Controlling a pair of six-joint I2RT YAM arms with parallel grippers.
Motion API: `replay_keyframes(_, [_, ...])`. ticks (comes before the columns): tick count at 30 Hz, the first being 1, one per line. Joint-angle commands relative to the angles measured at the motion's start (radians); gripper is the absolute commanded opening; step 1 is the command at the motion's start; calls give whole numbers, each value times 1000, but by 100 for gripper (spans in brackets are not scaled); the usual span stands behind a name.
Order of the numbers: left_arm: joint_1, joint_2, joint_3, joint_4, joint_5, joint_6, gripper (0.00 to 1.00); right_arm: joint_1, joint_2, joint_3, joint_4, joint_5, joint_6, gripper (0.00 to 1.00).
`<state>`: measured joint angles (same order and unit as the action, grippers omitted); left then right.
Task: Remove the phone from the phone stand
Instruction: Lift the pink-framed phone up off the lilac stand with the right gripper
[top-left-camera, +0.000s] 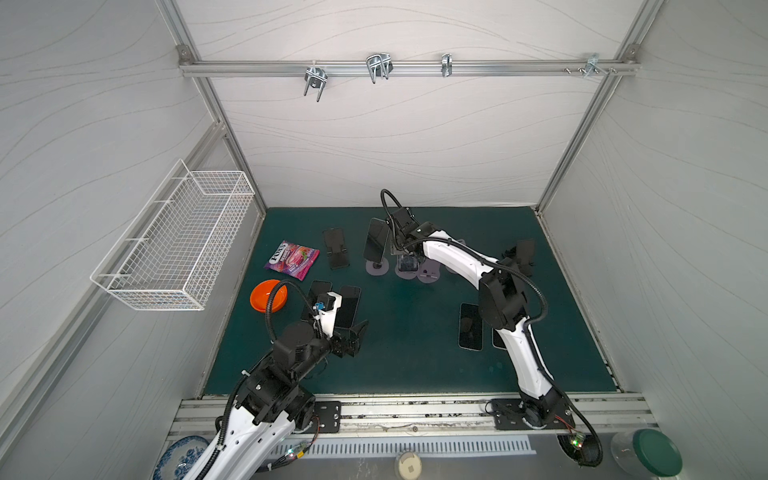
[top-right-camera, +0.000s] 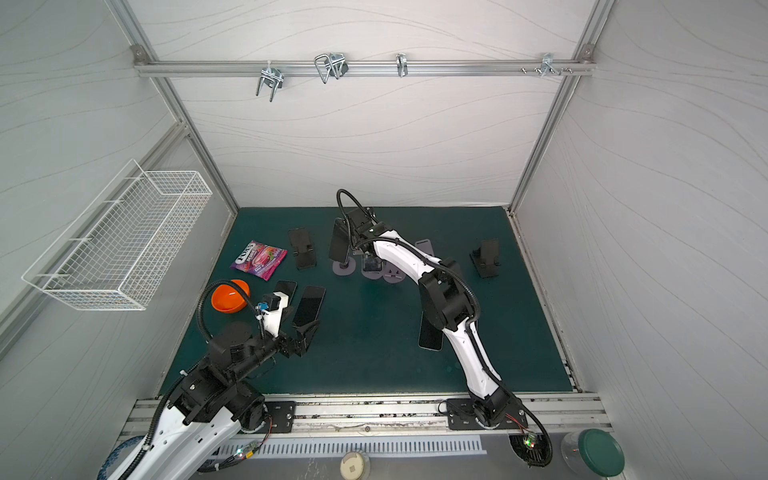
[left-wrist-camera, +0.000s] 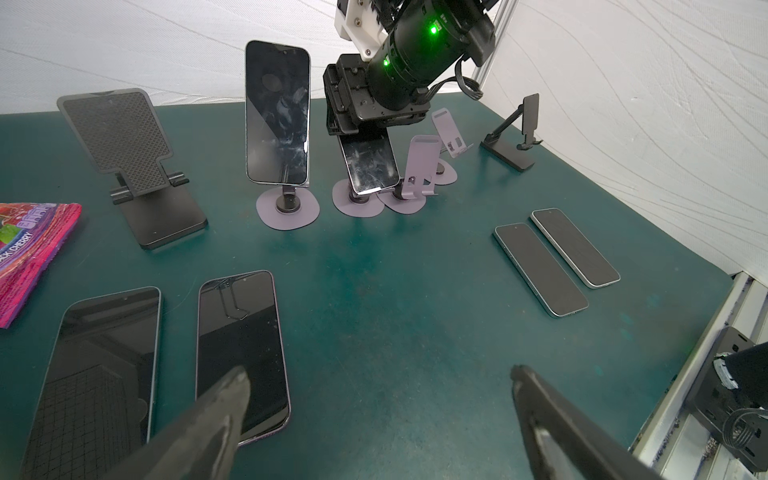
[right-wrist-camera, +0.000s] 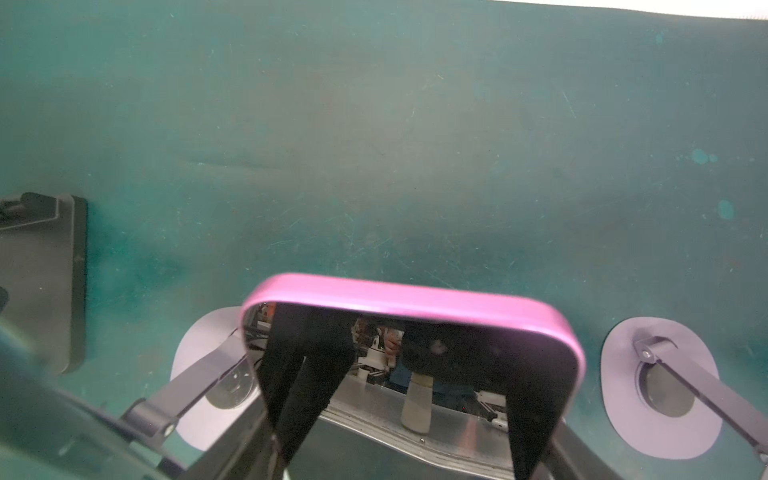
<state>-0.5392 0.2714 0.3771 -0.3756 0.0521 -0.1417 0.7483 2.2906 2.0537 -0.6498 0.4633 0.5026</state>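
A dark-screened phone (left-wrist-camera: 368, 164) with a pink rim (right-wrist-camera: 415, 297) leans over a lilac phone stand, whose round base (left-wrist-camera: 357, 205) shows under it. My right gripper (top-left-camera: 405, 259) (top-right-camera: 371, 262) (right-wrist-camera: 411, 419) is shut on the phone's sides near its top. Whether the phone rests in the cradle is hidden. To the left, a second phone (top-left-camera: 376, 240) (left-wrist-camera: 277, 112) stands upright on its own lilac stand (left-wrist-camera: 288, 208). My left gripper (top-left-camera: 353, 336) (top-right-camera: 305, 336) (left-wrist-camera: 378, 374) hangs open and empty over the mat near the front.
Two phones (left-wrist-camera: 243, 353) (left-wrist-camera: 95, 374) lie flat by my left gripper, and two more (top-left-camera: 471, 326) (left-wrist-camera: 575, 247) on the right. Two empty lilac stands (left-wrist-camera: 419, 166) and two black stands (top-left-camera: 336, 248) (top-left-camera: 521, 253) are near. A candy bag (top-left-camera: 292, 258) and orange bowl (top-left-camera: 268, 296) sit left.
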Motion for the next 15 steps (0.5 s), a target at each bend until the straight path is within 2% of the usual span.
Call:
replay_keyframes(1, [2, 2, 3, 42, 0, 4, 99, -3, -77, -6, 23, 12, -19, 67])
replay_keyframes(15, [2, 0, 3, 44, -2, 3, 99, 1, -120, -15, 50, 3, -32, 66])
